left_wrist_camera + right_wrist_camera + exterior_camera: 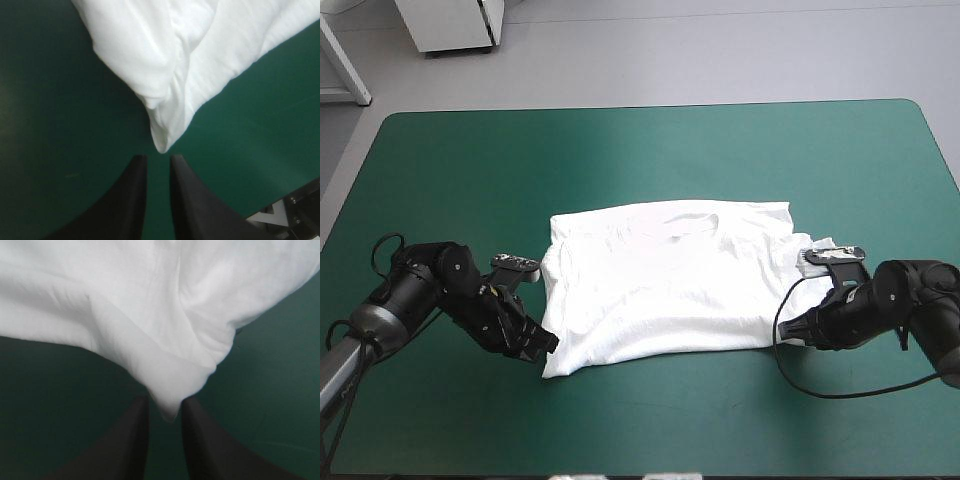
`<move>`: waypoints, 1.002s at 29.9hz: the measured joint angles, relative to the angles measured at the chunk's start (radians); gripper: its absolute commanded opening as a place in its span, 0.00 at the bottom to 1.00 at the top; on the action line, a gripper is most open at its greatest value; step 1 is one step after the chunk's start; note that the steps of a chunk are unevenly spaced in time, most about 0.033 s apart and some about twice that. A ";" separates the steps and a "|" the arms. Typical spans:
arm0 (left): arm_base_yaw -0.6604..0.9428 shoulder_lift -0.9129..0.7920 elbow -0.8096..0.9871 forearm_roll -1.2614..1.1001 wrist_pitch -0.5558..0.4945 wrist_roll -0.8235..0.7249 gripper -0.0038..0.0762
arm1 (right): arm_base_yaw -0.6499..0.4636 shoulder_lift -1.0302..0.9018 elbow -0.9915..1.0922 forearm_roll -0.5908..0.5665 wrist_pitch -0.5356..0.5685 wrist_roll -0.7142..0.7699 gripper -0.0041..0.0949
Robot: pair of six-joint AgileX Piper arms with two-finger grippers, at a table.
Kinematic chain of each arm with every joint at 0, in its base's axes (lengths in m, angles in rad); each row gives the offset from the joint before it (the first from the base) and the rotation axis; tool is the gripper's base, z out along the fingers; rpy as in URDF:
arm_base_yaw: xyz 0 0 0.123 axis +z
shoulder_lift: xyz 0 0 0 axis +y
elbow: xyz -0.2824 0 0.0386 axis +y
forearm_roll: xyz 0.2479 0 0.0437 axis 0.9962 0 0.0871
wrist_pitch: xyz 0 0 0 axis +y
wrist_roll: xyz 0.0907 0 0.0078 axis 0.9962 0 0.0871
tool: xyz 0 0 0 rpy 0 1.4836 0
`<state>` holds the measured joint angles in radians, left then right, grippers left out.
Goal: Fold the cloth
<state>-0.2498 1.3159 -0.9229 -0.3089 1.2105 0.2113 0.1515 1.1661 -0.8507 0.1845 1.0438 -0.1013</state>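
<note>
Teal-green bench (640, 160) across nearly the whole high view. Spread flat on its middle, nearer the near edge than the far one: white T-shirt (670, 290), long axis running left to right along the bench, neckline toward the far edge, hem toward the near edge, a bit of sleeve poking out at the right end. Left arm (420, 285) in low from the left, bent at the elbow, wrist just above the cover, reaching toward the shirt's near left corner. Right arm (910, 295) in low from the right, likewise bent, aimed at the near right corner. Left claw (545, 342) with black fingers a narrow gap apart, the corner's tip just ahead of them, not between (158, 159). Right claw (798, 328) partly open around the other corner, white cloth dipping between the fingertips (165, 402).
</note>
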 measured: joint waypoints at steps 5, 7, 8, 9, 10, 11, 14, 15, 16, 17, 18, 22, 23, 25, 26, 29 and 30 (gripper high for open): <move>0.000 -0.038 0.001 -0.026 0.000 -0.009 0.40 | 0.000 -0.070 0.000 -0.015 0.034 0.001 0.50; 0.000 -0.071 -0.004 -0.055 0.003 -0.018 0.40 | 0.000 -0.108 -0.003 -0.035 0.049 0.013 0.50; 0.000 -0.086 -0.012 -0.068 0.007 -0.020 0.40 | 0.000 -0.126 -0.011 -0.051 0.059 0.023 0.50; 0.000 -0.107 -0.027 -0.086 0.010 -0.021 0.40 | 0.000 -0.144 -0.022 -0.071 0.066 0.039 0.50; 0.000 -0.129 -0.049 -0.104 0.012 -0.023 0.40 | 0.000 -0.158 -0.038 -0.097 0.071 0.061 0.51; 0.000 -0.146 -0.072 -0.120 0.015 -0.024 0.40 | 0.000 -0.167 -0.057 -0.121 0.076 0.081 0.52; 0.000 -0.197 -0.182 -0.180 0.022 -0.025 0.40 | 0.000 -0.181 -0.120 -0.204 0.087 0.146 0.54; 0.000 -0.208 -0.223 -0.195 0.023 -0.022 0.40 | 0.000 -0.181 -0.142 -0.226 0.089 0.164 0.54; 0.000 -0.213 -0.264 -0.205 0.026 -0.018 0.40 | 0.000 -0.180 -0.161 -0.242 0.089 0.179 0.54; 0.000 -0.217 -0.304 -0.215 0.029 -0.015 0.40 | 0.000 -0.176 -0.178 -0.255 0.089 0.188 0.54; 0.000 -0.217 -0.333 -0.221 0.030 -0.011 0.40 | 0.000 -0.170 -0.190 -0.260 0.089 0.195 0.54; 0.000 -0.217 -0.443 -0.233 0.038 0.001 0.40 | 0.000 -0.120 -0.217 -0.289 0.065 0.228 0.54; 0.000 -0.217 -0.461 -0.233 0.039 0.005 0.40 | -0.002 -0.099 -0.218 -0.293 0.058 0.233 0.54; 0.000 -0.216 -0.482 -0.237 0.039 0.010 0.40 | -0.015 -0.053 -0.218 -0.296 0.040 0.241 0.57; 0.000 -0.215 -0.486 -0.238 0.039 0.012 0.40 | -0.026 -0.024 -0.218 -0.292 0.029 0.244 0.59; 0.000 -0.207 -0.486 -0.239 0.039 0.019 0.40 | -0.072 0.068 -0.218 -0.262 -0.007 0.243 0.62; 0.000 -0.204 -0.486 -0.239 0.039 0.020 0.40 | -0.084 0.091 -0.218 -0.249 -0.024 0.240 0.62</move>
<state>-0.2498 1.1115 -1.4091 -0.5479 1.2495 0.2314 0.0671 1.2573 -1.0692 -0.0650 1.0203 0.1385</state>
